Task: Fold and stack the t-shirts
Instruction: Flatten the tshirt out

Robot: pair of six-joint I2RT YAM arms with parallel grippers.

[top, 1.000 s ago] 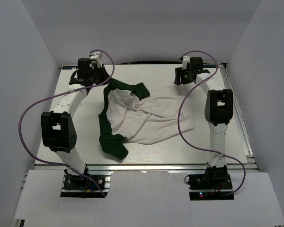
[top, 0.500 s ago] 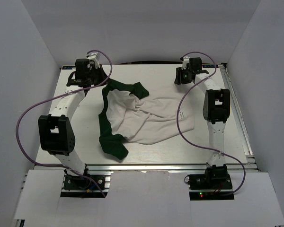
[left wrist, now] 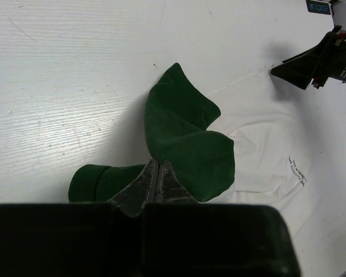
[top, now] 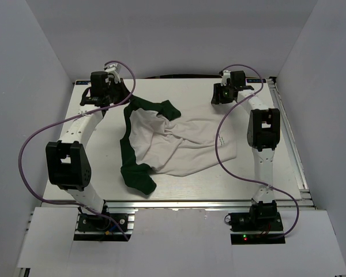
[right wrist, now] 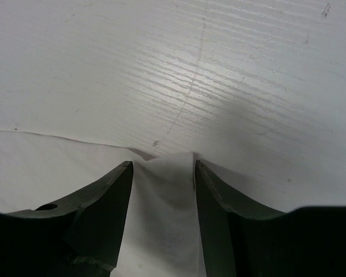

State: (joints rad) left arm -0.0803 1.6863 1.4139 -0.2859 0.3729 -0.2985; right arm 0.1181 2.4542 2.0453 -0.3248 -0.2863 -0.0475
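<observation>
**Change noted:** over the last second the left arm's wrist has crept a little toward the upper left of the overhead frame. The t-shirt (top: 184, 147) has scarcely shifted. You may read this as slack being taken up, with the spreading not yet properly begun.

**T-shirt:** crumpled at the centre of the table (top: 179, 86). The white body is bunched, one green sleeve (top: 138, 179) lies at lower left, and green trim runs up toward the upper left. It is unfolded and nothing is stacked.

**Left gripper** (left wrist: 155, 176): jaws pressed together, pinching green cloth (left wrist: 184, 138) at the garment's upper-left corner. The arm is stretched far forward, elbow at the left edge, wrist high over the table.

**Right gripper** (right wrist: 160, 167): jaws standing apart with a white edge of the shirt lying between them, not clamped as far as you can see. The arm reaches to the upper right, elbow raised near the right edge, wrist tipped down at the cloth.

**Judgement:** you will likely need the right jaws closed on that edge before both arms can draw the shirt flat
</observation>
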